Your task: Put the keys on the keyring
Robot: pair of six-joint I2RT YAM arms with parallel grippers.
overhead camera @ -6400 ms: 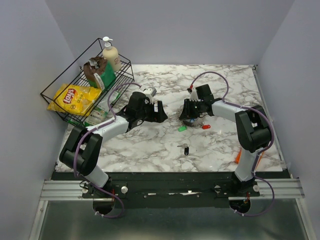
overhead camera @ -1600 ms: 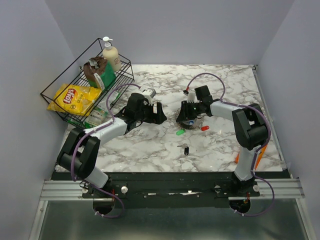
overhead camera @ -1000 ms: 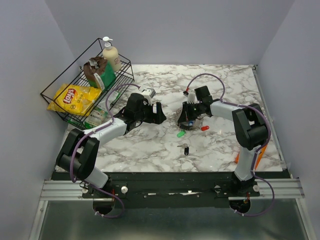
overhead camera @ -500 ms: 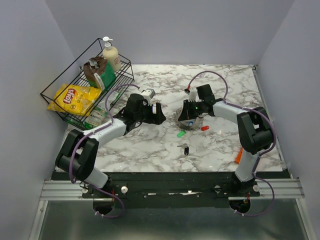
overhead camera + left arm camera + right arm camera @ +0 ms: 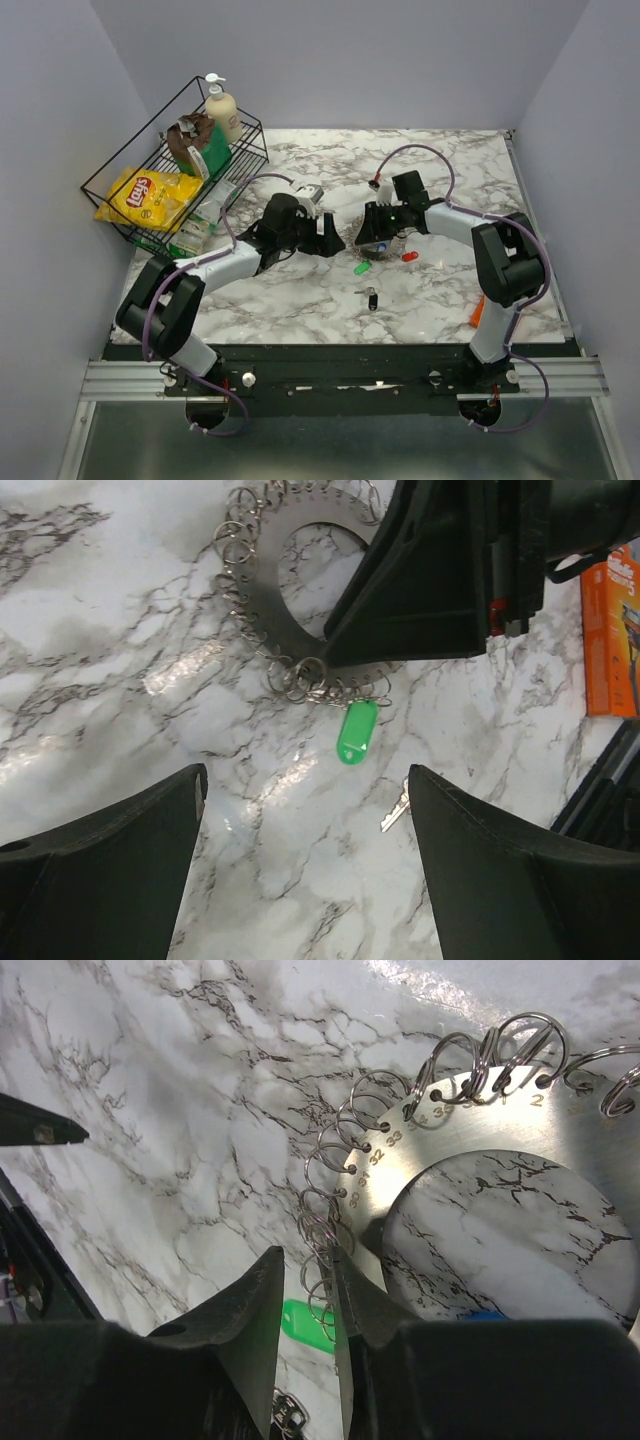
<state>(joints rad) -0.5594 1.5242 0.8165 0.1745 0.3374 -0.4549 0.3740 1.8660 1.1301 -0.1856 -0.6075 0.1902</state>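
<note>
Left wrist view: left pincer, wide open and empty, has swung in, green key just ahead. Right pincer is part open astride keyring loops, grip uncertain; a handover looks likely.

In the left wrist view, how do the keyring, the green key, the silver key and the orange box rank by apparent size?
1. keyring, though partly hidden.
2. orange box, cut by the frame edge.
3. green key.
4. silver key, the thinnest.
</note>
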